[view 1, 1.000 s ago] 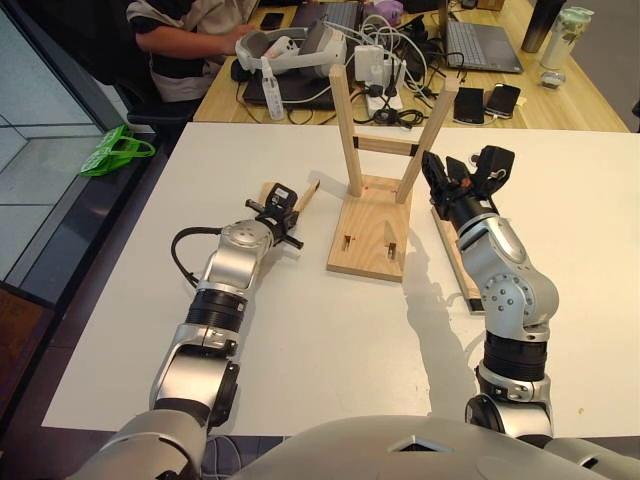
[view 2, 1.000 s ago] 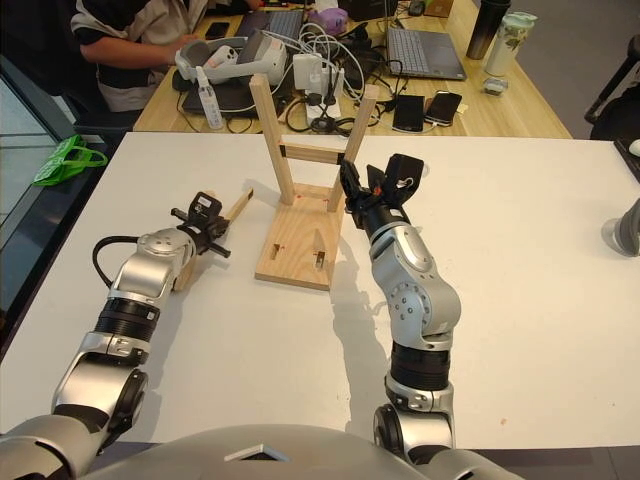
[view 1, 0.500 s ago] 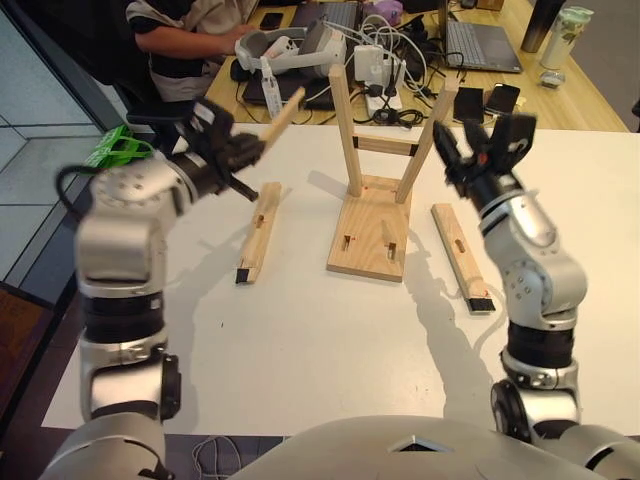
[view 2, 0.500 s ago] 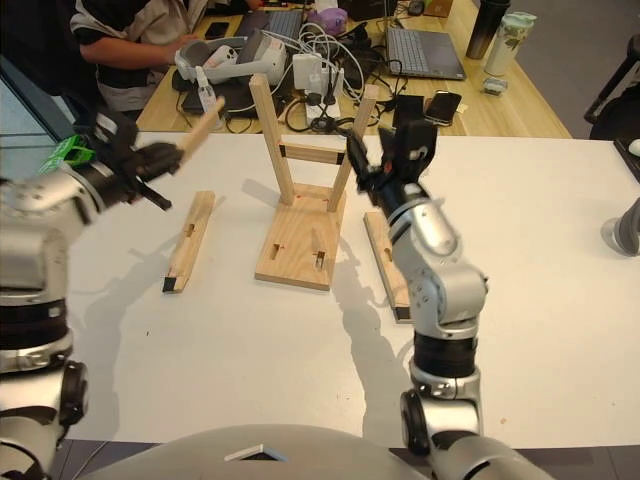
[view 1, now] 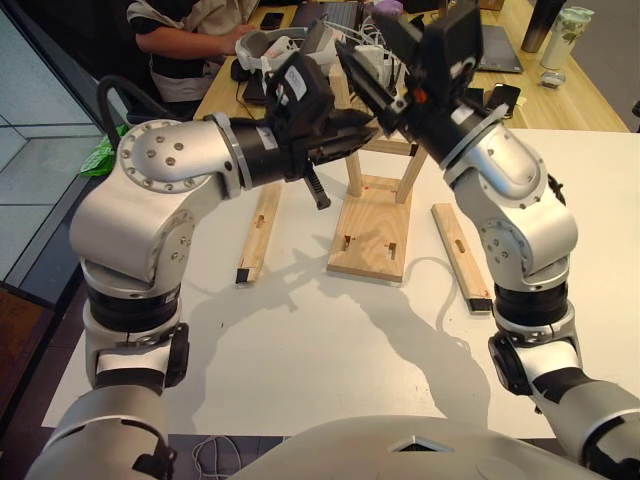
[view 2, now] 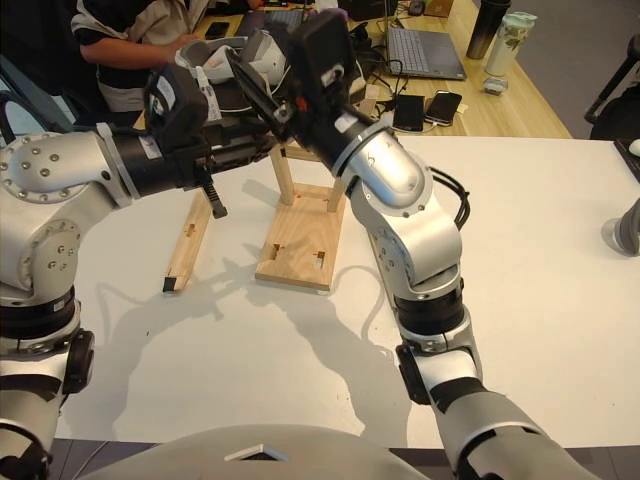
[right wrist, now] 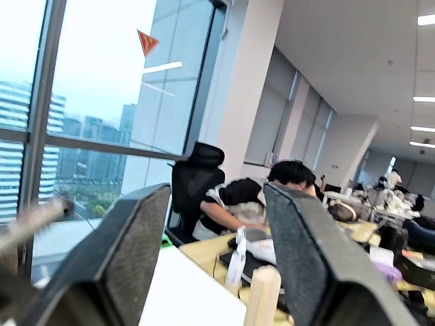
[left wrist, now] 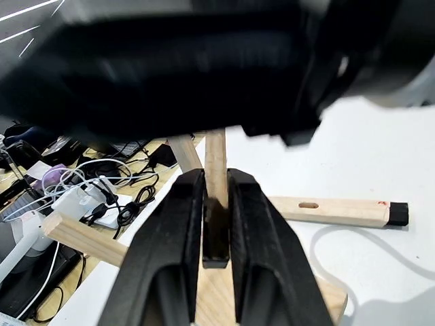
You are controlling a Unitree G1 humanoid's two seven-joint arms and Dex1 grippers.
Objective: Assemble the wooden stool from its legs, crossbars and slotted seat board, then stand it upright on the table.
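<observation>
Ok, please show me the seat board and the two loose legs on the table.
seat board (view 1: 368,245), left eye view, bare face between the slots.
left loose leg (view 1: 258,235), left eye view, mid-length.
right loose leg (view 1: 462,255), left eye view, near its slot.

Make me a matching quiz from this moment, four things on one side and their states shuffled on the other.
1 left gripper
2 right gripper
3 seat board
4 loose leg on the robot's right

A lying alone on the table
B open and empty
C shut on a wooden bar
D flat, with two legs standing in it

Pairs: 1-C, 2-B, 3-D, 4-A
</observation>
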